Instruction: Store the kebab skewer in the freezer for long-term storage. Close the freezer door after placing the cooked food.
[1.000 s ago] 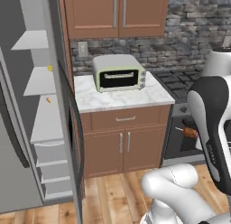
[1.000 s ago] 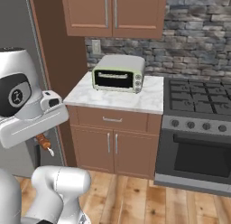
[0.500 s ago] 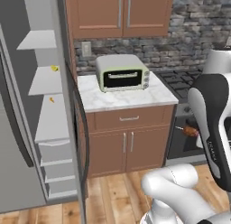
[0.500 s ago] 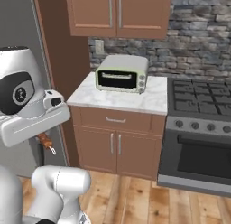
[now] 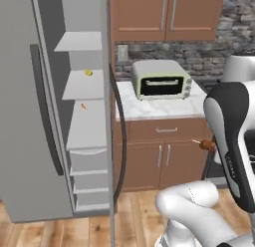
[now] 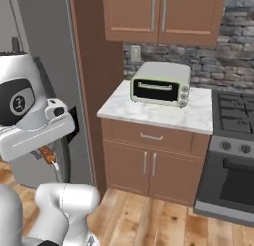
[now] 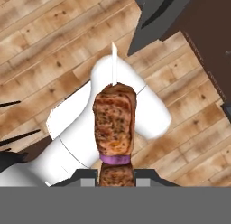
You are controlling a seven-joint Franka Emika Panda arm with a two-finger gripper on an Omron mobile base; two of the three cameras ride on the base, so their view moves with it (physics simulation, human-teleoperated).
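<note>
Camera arrangement: two base views and one hand view.
The left base view looks forward and down from behind the arm at the open freezer [image 5: 74, 116] and counter [image 5: 159, 107]; the right base view shares that counter [image 6: 163, 113] and toaster oven [image 6: 159, 84] from the other side. The hand view looks closely along the gripper [image 7: 116, 173] at the wooden floor [image 7: 40, 42].

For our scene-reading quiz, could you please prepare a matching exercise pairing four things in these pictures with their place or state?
Things:
1. kebab skewer
2. toaster oven
3. freezer
4. stove

Place or state:
A. door open, shelves showing
B. on the marble counter
C. held in the shut tool
D. right of the counter cabinet

Pairs: 1-C, 2-B, 3-A, 4-D
</note>
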